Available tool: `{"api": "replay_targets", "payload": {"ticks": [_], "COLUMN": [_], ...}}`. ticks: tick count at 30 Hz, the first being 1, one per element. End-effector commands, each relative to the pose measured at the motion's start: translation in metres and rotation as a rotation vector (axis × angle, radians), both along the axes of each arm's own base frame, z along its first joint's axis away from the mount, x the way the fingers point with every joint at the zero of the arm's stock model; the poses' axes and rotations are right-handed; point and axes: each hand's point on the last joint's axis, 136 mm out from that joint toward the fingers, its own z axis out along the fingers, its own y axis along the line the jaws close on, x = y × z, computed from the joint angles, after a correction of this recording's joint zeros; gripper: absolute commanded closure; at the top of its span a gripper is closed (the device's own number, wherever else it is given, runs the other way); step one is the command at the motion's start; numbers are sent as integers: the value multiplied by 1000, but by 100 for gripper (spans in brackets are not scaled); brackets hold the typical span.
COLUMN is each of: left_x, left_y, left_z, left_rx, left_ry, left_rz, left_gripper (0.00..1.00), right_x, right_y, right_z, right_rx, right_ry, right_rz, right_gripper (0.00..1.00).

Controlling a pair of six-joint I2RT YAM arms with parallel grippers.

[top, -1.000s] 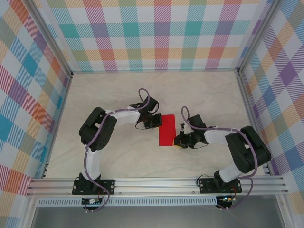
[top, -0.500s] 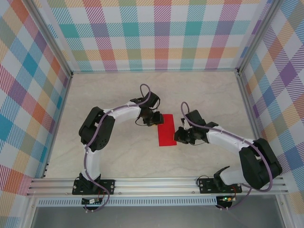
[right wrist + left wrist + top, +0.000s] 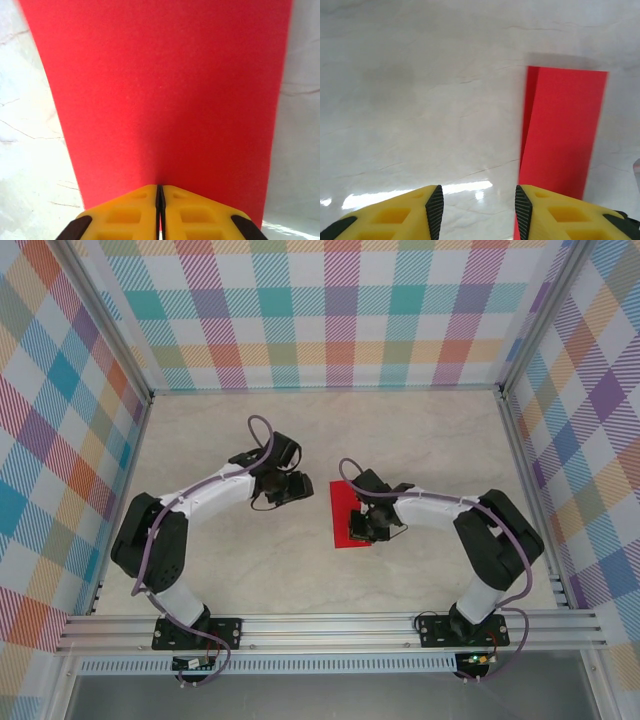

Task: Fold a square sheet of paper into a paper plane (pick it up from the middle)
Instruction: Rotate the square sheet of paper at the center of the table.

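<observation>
The square sheet of paper (image 3: 346, 502) lies on the table folded in half into a narrow red rectangle, with a layered edge along its left side (image 3: 562, 130). My right gripper (image 3: 362, 525) is shut, and its tips rest on the near part of the red paper (image 3: 160, 90); in the right wrist view the right gripper (image 3: 160, 192) has its jaws closed together. My left gripper (image 3: 300, 487) stands open just left of the paper, over bare table; in the left wrist view the left gripper (image 3: 479, 210) has nothing between its fingers. The paper plane is out of view.
The pale marble-patterned table (image 3: 220, 440) is enclosed by checked walls on three sides. A metal rail (image 3: 320, 630) with both arm bases runs along the near edge. There is free room on the far half of the table.
My left gripper has opened and drawn back to the left, off the paper. My right gripper has swung left from the paper's right edge onto its surface, still shut.
</observation>
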Motion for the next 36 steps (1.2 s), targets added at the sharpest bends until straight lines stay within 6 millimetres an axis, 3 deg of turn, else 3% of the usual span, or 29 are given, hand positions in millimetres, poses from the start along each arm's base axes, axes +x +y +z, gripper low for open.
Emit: {"api": "replay_targets", "payload": {"ticks": [1, 7, 15, 20, 23, 27, 32, 36], "left_x": [-11, -24, -32, -33, -34, -33, -35, -38], "left_y": [16, 22, 14, 3, -10, -27, -38, -44], "left_z": [-1, -7, -8, -5, 2, 16, 20, 21], "left_rx": [20, -1, -78, -158, -223, -279, -288, -290], "left_ry": [9, 30, 33, 29, 17, -22, -33, -34], "left_rz": [48, 66, 67, 58, 36, 8, -1, -6], "left_gripper": [55, 55, 55, 58, 62, 65, 67, 68], "right_x": [-4, 4, 50, 70, 71, 78, 106, 130], "right_y": [15, 41, 70, 95, 84, 53, 24, 25], "right_z": [-4, -15, -1, 43, 63, 63, 48, 34], "right_rx": [18, 69, 121, 238, 247, 244, 156, 134], "right_ry": [42, 81, 26, -64, -124, -140, -115, -103], "right_rz": [-18, -102, -241, -142, -79, -61, -70, -69], "right_gripper": [89, 90, 90, 90, 89, 89, 90, 90]}}
